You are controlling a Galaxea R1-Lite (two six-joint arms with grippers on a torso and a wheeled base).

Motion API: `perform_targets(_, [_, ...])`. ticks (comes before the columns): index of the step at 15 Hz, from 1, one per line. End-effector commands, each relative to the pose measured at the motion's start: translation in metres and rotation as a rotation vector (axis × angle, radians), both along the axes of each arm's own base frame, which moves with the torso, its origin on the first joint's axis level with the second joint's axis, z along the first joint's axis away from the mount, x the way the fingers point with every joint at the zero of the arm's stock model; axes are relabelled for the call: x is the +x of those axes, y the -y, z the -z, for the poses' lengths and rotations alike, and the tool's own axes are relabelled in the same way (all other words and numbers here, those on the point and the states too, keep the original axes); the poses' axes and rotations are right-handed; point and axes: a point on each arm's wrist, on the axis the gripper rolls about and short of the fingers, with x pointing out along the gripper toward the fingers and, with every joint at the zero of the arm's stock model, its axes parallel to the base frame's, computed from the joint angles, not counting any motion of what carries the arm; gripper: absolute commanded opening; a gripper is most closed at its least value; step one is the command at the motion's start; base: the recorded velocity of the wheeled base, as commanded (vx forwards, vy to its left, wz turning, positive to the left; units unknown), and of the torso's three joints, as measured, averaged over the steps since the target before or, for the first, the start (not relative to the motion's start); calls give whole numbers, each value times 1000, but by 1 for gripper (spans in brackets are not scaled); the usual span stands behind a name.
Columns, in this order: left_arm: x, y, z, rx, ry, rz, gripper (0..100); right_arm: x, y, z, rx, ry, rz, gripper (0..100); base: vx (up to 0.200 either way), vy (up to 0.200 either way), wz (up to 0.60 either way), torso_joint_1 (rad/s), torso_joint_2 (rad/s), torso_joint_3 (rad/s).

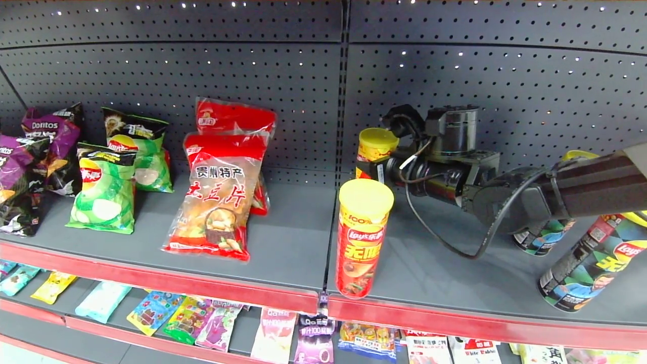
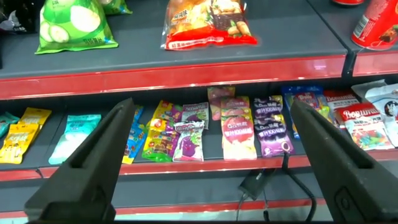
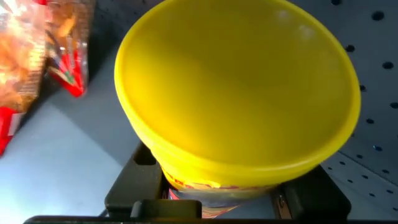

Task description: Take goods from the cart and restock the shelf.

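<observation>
A tall chip can with a yellow lid [image 1: 373,146] stands at the back of the grey shelf [image 1: 293,242], close to the pegboard. My right gripper [image 1: 378,171] is shut on its body, and the right wrist view looks down on the can's lid [image 3: 236,93] with a dark finger [image 3: 134,183] on either side. A second, matching can [image 1: 361,237] stands upright near the shelf's front edge, apart from the held one. My left gripper [image 2: 211,109] is open and holds nothing, facing the lower shelves of candy packs [image 2: 186,134].
Two dark chip cans [image 1: 586,273] stand upright at the shelf's right, under my right arm. Red snack bags [image 1: 217,202] lean mid-shelf, with green chip bags [image 1: 103,192] and purple bags [image 1: 30,162] to the left. Bare shelf lies between the red bags and the front can.
</observation>
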Motion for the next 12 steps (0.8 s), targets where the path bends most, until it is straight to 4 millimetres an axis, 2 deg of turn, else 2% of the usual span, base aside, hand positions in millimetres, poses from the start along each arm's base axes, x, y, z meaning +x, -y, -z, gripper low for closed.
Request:
perform_targets(1, [0,0,0,0,-1,-1,100,-1,-4,1,4,1,-9,0,0,0,0,0,0,0])
perform_targets(3, [1,0,-2,0,-1,-1,100,1,-6,-3,20,17,-8,0,0,0,0,0,0,0])
perform_targets(12, [1,0,3,0,-12,2,100,9,-13,5,15,41,59,0,0,0,0,0,0,0])
